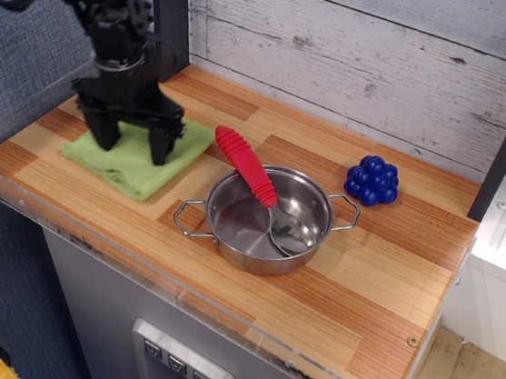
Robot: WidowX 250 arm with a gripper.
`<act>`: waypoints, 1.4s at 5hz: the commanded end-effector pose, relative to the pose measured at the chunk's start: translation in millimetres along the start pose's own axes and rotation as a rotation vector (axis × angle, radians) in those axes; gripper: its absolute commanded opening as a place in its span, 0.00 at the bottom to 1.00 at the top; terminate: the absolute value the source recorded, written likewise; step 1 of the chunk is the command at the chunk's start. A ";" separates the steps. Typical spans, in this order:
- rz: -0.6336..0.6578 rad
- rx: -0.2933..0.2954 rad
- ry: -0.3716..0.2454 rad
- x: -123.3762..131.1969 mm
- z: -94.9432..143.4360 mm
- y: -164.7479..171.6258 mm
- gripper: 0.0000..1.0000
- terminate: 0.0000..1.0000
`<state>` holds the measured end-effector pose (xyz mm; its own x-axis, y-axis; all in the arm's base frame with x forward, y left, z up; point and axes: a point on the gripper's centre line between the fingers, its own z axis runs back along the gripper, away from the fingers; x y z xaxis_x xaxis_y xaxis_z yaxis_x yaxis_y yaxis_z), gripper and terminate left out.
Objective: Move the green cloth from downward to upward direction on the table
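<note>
The green cloth (130,170) lies flat on the left part of the wooden table (379,286), a little left of the steel pot. My black gripper (134,141) stands upright over the cloth with its jaws spread wide. Both fingertips (160,151) rest on the cloth's top surface, towards its far half. Nothing is held between the fingers. The arm hides the cloth's far edge.
A steel pot (266,223) with two handles stands mid-table and holds a spoon with a red ribbed handle (245,163). A blue bumpy ball (373,180) sits at the back right. A clear acrylic rim (178,282) runs along the front edge; a dark post (169,15) stands behind the gripper.
</note>
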<state>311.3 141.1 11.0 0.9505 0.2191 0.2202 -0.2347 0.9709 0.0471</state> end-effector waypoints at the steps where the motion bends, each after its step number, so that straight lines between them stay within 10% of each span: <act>1: 0.033 0.031 -0.050 31.3 -5.6 -14.5 1.00 0.00; 7: 0.038 0.079 -0.183 71.7 51.7 -19.0 1.00 0.00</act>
<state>371.6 132.2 45.9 0.9152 0.2446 0.3203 -0.2920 0.9502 0.1087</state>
